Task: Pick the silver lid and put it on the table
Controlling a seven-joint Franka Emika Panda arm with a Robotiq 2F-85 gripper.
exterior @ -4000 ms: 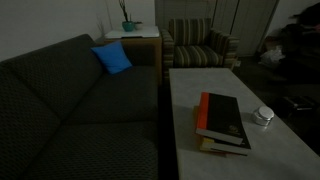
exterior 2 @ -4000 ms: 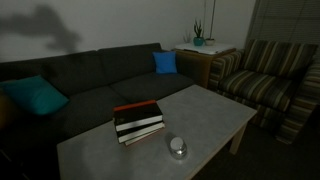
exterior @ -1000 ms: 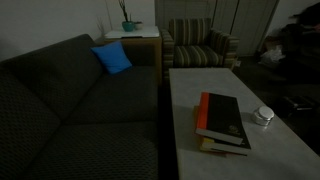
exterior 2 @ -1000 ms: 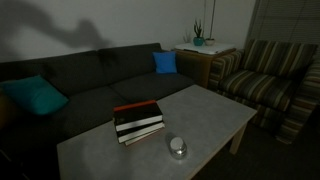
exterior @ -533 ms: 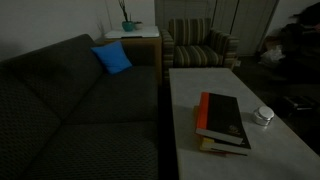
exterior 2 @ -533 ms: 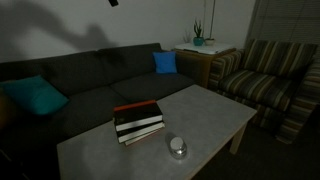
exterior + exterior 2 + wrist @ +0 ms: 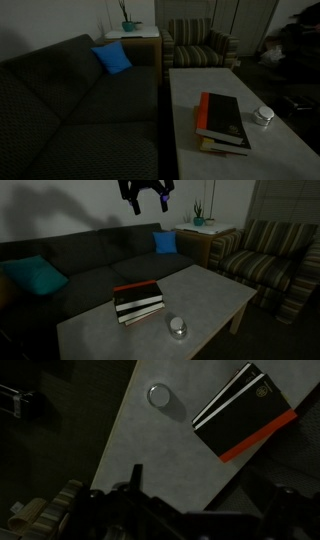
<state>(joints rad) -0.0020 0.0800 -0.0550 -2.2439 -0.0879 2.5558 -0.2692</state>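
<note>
The silver lid (image 7: 263,113) is a small round shiny cap on a squat pale container near the table's edge; it also shows in the other exterior view (image 7: 177,326) and in the wrist view (image 7: 159,396). The table (image 7: 190,92) is long with a pale stone-like top, and shows in both exterior views (image 7: 212,292) and in the wrist view (image 7: 150,455). My gripper (image 7: 147,207) hangs high above the sofa and table, fingers spread open and empty, far from the lid. In the wrist view its dark fingers (image 7: 205,510) fill the bottom edge.
A stack of books with a black-and-red cover (image 7: 222,120) (image 7: 137,301) (image 7: 245,412) lies beside the lid. A dark sofa (image 7: 80,100) with a blue cushion (image 7: 112,58) runs along the table. A striped armchair (image 7: 262,255) and a small side table with a plant (image 7: 198,222) stand at the far end.
My gripper has come down into the top of an exterior view, where only a tip showed half a second ago. The lid and books have not moved.
</note>
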